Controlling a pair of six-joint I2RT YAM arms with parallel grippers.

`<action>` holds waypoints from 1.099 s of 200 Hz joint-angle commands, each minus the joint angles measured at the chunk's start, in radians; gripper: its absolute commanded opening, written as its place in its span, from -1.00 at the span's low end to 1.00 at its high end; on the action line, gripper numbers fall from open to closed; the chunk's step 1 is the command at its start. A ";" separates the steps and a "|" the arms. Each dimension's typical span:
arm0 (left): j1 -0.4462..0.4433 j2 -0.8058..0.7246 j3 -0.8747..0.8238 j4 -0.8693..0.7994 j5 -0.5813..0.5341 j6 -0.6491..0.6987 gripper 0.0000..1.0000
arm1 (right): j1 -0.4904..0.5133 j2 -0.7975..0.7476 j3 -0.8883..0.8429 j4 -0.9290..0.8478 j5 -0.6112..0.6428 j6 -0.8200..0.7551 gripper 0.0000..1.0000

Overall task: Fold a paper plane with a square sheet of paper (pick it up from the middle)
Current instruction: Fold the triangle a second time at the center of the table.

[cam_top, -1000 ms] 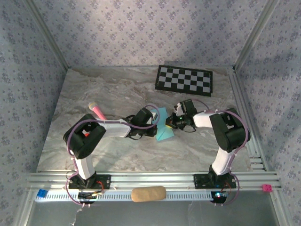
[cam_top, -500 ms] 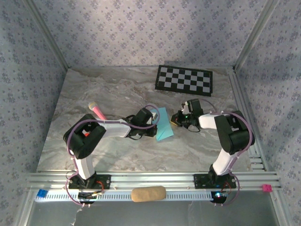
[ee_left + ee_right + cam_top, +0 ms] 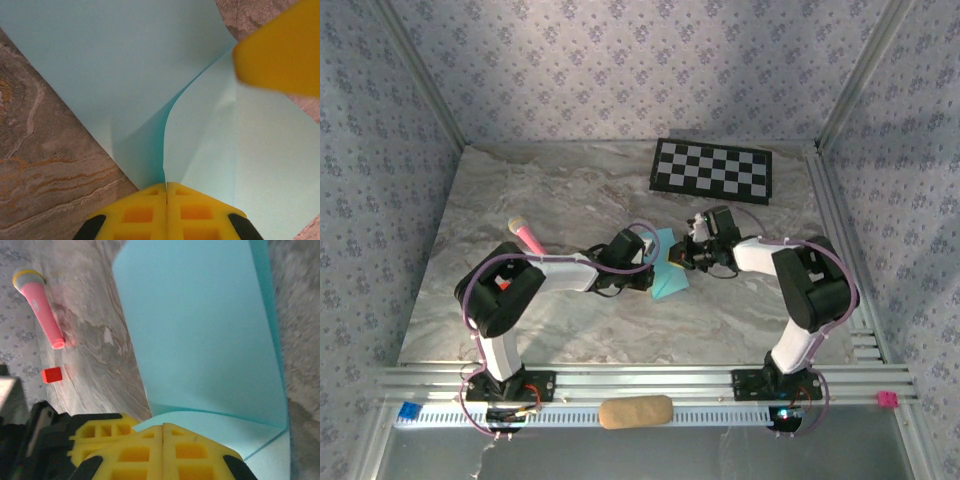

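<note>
Marbled tabletop (image 3: 540, 190), folded blue paper (image 3: 670, 284)

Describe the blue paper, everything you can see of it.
The paper is thin, light blue and matte. It is partly folded: one flap lies over another, and a soft curved crease runs to the shut left gripper, which seems to pinch it there. It sits mid-way across the marbled table, bowed and partly lifted rather than flat. The shut right gripper hovers above its opposite edge, where a layer curls up.
</note>
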 commanded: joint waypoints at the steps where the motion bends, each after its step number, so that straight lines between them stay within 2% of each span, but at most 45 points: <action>1: 0.005 0.018 -0.002 -0.074 -0.022 0.014 -1.00 | -0.007 0.033 0.011 -0.039 -0.024 -0.018 -1.00; 27: 0.005 0.019 -0.001 -0.076 -0.019 0.016 -1.00 | -0.009 0.065 0.000 -0.024 -0.040 -0.021 -1.00; 110: 0.005 0.009 0.017 -0.089 -0.020 0.009 -1.00 | -0.035 0.074 -0.071 -0.052 0.069 -0.048 -1.00; 121: 0.006 0.000 0.021 -0.097 -0.024 -0.001 -0.92 | -0.034 0.076 -0.074 -0.052 0.070 -0.046 -1.00; 137: 0.005 -0.021 0.038 -0.122 -0.034 -0.018 -0.64 | -0.032 0.079 -0.075 -0.048 0.074 -0.039 -1.00; 148: 0.005 -0.037 0.049 -0.135 -0.037 -0.034 -0.60 | -0.029 0.079 -0.076 -0.045 0.075 -0.034 -1.00; 161: 0.006 -0.060 0.063 -0.161 -0.060 -0.067 -0.45 | -0.025 0.079 -0.076 -0.044 0.082 -0.029 -1.00; 182: 0.005 -0.101 0.074 -0.183 -0.077 -0.122 -0.35 | -0.025 0.076 -0.078 -0.043 0.088 -0.024 -1.00; 202: 0.001 -0.140 0.068 -0.169 -0.066 -0.174 -0.37 | -0.023 0.075 -0.078 -0.042 0.092 -0.017 -1.00; 220: -0.013 -0.157 0.084 -0.146 -0.016 -0.180 -0.53 | -0.024 0.073 -0.080 -0.042 0.095 -0.009 -1.00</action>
